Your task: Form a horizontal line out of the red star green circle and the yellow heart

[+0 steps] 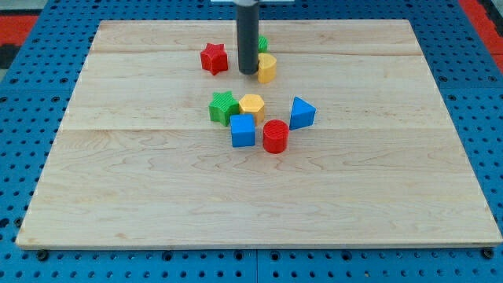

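Note:
The red star [214, 58] lies near the view's top, left of my rod. My tip [248, 72] stands just right of the star and touches or nearly touches the left side of the yellow heart [267, 68]. The green circle [262, 43] is mostly hidden behind the rod; only a sliver shows above the yellow heart.
A cluster sits mid-board below: a green star [223, 107], a yellow hexagon [252, 104], a blue cube [243, 130], a red cylinder [275, 136] and a blue triangle [301, 113]. The wooden board [118, 181] ends in blue pegboard on all sides.

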